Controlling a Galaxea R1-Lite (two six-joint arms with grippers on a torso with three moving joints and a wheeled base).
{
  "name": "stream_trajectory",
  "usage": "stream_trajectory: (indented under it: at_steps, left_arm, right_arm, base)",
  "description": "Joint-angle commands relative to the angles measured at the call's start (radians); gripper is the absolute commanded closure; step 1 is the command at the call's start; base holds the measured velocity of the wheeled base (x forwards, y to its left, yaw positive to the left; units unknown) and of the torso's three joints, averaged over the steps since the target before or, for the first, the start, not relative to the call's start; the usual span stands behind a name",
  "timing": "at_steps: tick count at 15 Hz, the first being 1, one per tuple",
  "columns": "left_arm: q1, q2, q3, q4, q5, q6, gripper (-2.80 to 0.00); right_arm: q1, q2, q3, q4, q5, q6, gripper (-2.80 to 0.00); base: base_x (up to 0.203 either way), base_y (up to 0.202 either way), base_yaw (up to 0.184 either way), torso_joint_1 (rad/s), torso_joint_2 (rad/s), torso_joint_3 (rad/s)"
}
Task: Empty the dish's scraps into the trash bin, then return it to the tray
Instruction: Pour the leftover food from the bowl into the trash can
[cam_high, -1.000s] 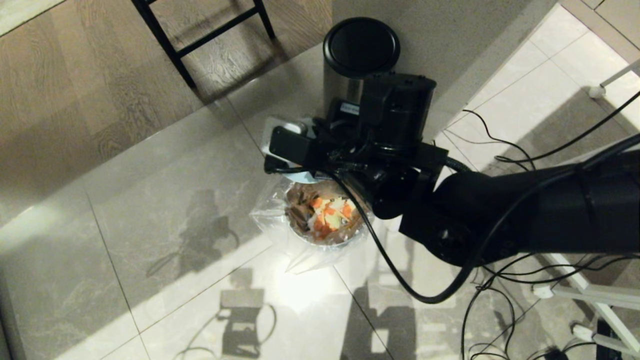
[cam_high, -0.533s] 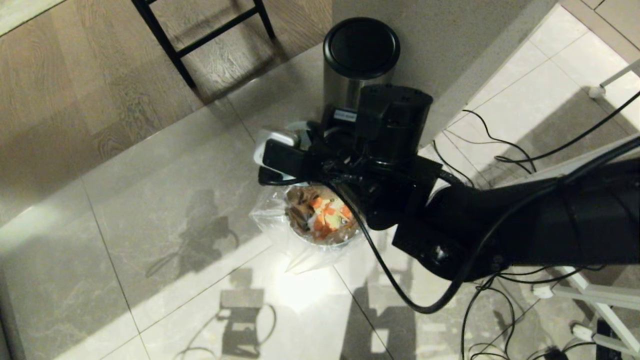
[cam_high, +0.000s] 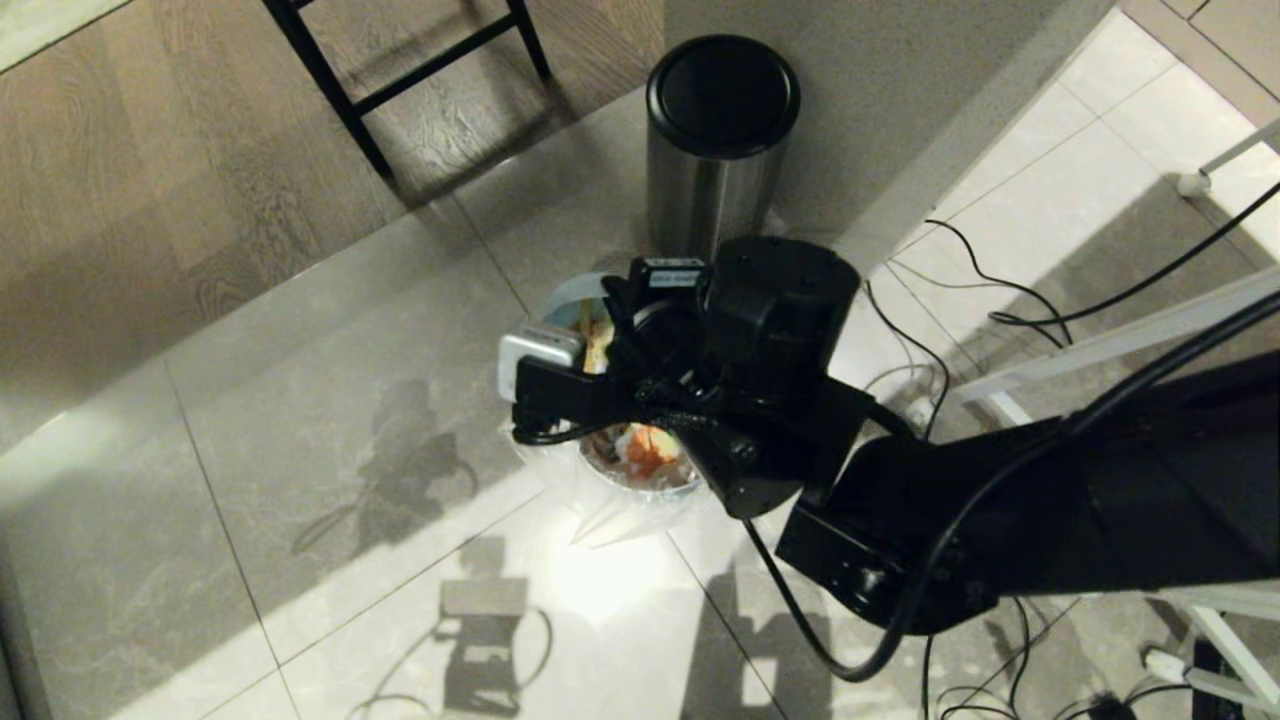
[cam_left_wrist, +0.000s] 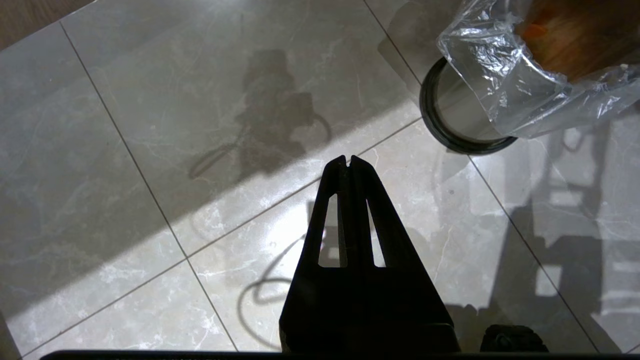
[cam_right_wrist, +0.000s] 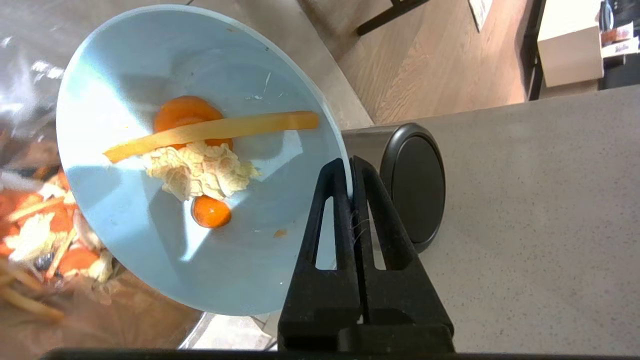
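**Bowl tipped over the bin, scraps clinging inside**

The right end effector (cam_right_wrist: 351, 167) is clamped on the rim of the pale-blue bowl (cam_right_wrist: 125, 65), holding it steeply tilted above the small steel bin (cam_left_wrist: 462, 120) with its clear plastic bag (cam_left_wrist: 505, 80). The scraps (cam_right_wrist: 200, 150) lie inside the bowl: two carrot slices, an orange-yellow strip and a pale crinkled clump. Food waste already lies in the bag below. A lidded bin (cam_high: 720, 130) stands just behind on the floor. The left end effector (cam_left_wrist: 348, 162) hangs over the tiles near the bin, fingers pressed together, holding nothing.
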Motion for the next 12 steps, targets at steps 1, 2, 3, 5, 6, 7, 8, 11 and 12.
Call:
stream_trajectory:
  at_steps: [1, 2, 3, 5, 6, 7, 8, 11, 12]
  left_arm:
    - [0.0, 0.001, 0.0, 0.0, 0.0, -0.001, 0.0]
    - [0.0, 0.001, 0.0, 0.0, 0.0, -0.001, 0.0]
    - [0.0, 0.001, 0.0, 0.0, 0.0, -0.001, 0.0]
    - [0.0, 0.001, 0.0, 0.0, 0.0, -0.001, 0.0]
    - [0.0, 0.0, 0.0, 0.0, 0.0, -0.001, 0.0]
    - [0.0, 0.001, 0.0, 0.0, 0.0, -0.001, 0.0]
    - [0.0, 0.001, 0.0, 0.0, 0.0, -0.001, 0.0]
    - [0.0, 0.001, 0.0, 0.0, 0.0, -0.001, 0.0]
    - [0.0, 0.001, 0.0, 0.0, 0.0, -0.001, 0.0]
  right_arm:
    - [0.002, 0.001, 0.033, -0.025, -0.003, -0.016, 0.0]
    - [0.002, 0.002, 0.047, -0.042, -0.003, -0.021, 0.0]
    - [0.0, 0.002, 0.07, -0.059, -0.004, -0.024, 0.0]
    - [-0.005, -0.013, 0.125, -0.095, -0.004, -0.058, 0.0]
    - [-0.011, -0.02, 0.143, -0.106, -0.003, -0.076, 0.0]
    - [-0.018, -0.022, 0.155, -0.109, -0.003, -0.087, 0.0]
    - [-0.024, -0.026, 0.158, -0.109, -0.003, -0.088, 0.0]
    - [-0.04, -0.028, 0.161, -0.109, -0.003, -0.091, 0.0]
    - [-0.045, -0.029, 0.161, -0.109, -0.001, -0.101, 0.0]
  base:
    - [0.0, 0.0, 0.0, 0.0, 0.0, 0.0]
    - [0.0, 0.0, 0.0, 0.0, 0.0, 0.0]
    - [0.0, 0.0, 0.0, 0.0, 0.0, 0.0]
    - [0.0, 0.0, 0.0, 0.0, 0.0, 0.0]
    - [0.0, 0.0, 0.0, 0.0, 0.0, 0.0]
    - [0.0, 0.0, 0.0, 0.0, 0.0, 0.0]
    - [0.0, 0.0, 0.0, 0.0, 0.0, 0.0]
    - [0.0, 0.0, 0.0, 0.0, 0.0, 0.0]
    - [0.0, 0.0, 0.0, 0.0, 0.0, 0.0]
